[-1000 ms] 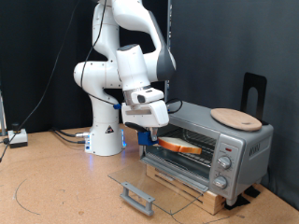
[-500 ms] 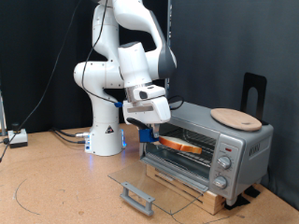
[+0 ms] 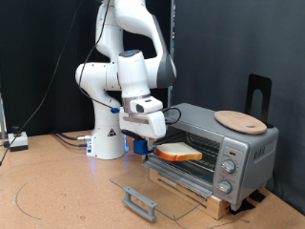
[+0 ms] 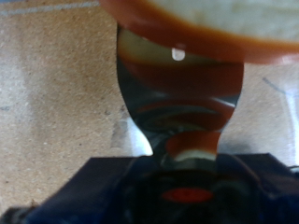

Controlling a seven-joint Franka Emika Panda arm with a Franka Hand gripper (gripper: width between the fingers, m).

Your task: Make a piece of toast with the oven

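The oven (image 3: 232, 145) stands at the exterior view's right with its glass door (image 3: 157, 188) folded down flat. My gripper (image 3: 151, 147) holds the piece of toast (image 3: 179, 152) level at the oven's open mouth, just above the door hinge. In the wrist view the toast's orange-brown crust (image 4: 187, 19) fills one edge. One dark, shiny metal blade reaches under it.
A round wooden plate (image 3: 240, 120) lies on top of the oven, with a black stand (image 3: 258, 93) behind it. The door's handle (image 3: 140, 201) juts towards the exterior view's bottom. The robot base (image 3: 108, 141) stands to the left on the brown tabletop (image 3: 57, 191).
My gripper has drawn back to the exterior view's left and slightly down. The toast has come with it a little and is still at the oven's mouth.
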